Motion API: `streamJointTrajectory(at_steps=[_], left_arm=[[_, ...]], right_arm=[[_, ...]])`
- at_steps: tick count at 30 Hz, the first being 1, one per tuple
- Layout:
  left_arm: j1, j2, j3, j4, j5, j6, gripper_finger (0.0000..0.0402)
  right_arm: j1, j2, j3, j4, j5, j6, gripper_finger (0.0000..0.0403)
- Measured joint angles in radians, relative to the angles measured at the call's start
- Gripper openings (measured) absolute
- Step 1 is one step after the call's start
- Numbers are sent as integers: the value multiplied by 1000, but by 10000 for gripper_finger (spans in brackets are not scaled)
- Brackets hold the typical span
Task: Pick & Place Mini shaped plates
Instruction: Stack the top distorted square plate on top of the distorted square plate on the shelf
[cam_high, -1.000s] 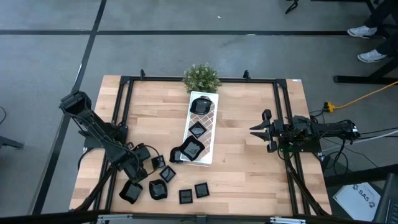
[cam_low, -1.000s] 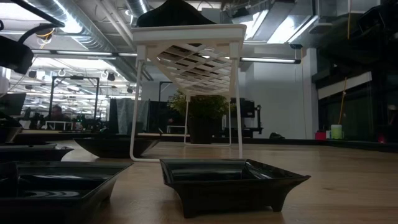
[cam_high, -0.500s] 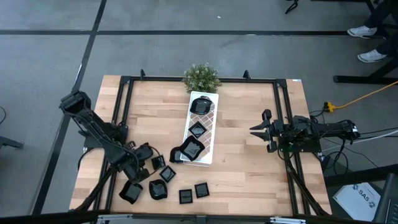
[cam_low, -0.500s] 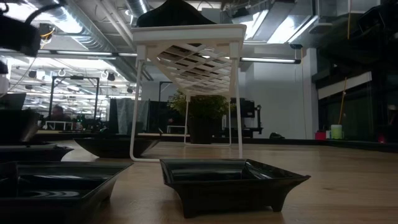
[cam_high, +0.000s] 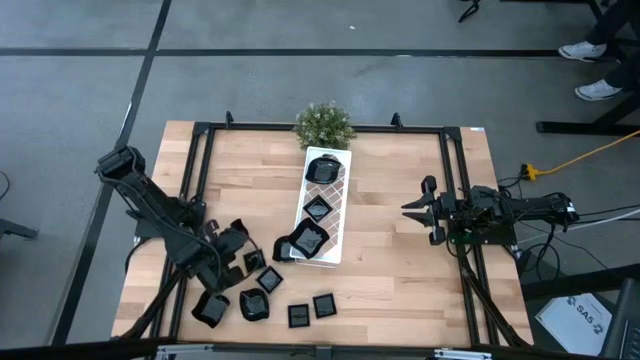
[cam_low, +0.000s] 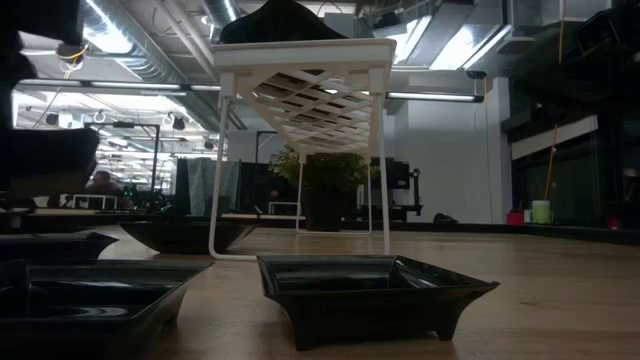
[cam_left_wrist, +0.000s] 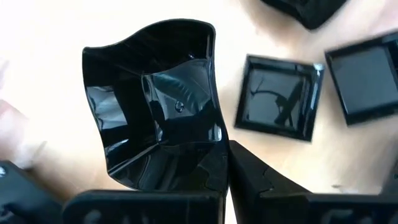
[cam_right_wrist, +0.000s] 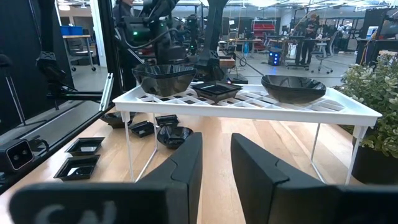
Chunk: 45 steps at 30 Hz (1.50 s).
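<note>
A light wooden table with a black metal frame is seen from above, standing on a grey floor with dark lines. A long white tray on thin legs is set near the middle of the table, and three black plates are carried on it: a round plate at the far end, a small square plate in the middle, and a bigger plate at the near end. A small green plant is placed just beyond the tray's far end.

More little black plates are spread on the wood near the tray's near end, among them two square plates side by side close to the front edge.

The left gripper is held over this group of plates, and its fingers are closed on a wavy-edged plate, which is lifted off the wood and tilted. In the left wrist view, a flat square plate is seen on the table beside it.

The right gripper is held still at the right side of the table, well apart from the tray, with its fingers parted and nothing between them.

In the low view, a big room with bright ceiling lights is seen behind the table. Feet in white shoes are seen on the floor in the far corner.
</note>
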Motion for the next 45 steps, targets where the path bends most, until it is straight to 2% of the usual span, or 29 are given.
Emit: streamJointTrajectory(at_steps=[8,17,27,36,45], left_arm=[[67,-8,12,-30,-58,33,2],[187,-66,12,-29,-92,171,3],[306,-145,12,-20,-217,314,2],[432,-153,85,-5,-319,658,2],[481,-153,169,96,-409,1036,2]], right_arm=[[0,0,0,0,0,0,85],[0,0,0,0,0,0,85],[0,0,0,0,0,0,85],[0,0,0,0,0,0,85],[0,0,0,0,0,0,85]])
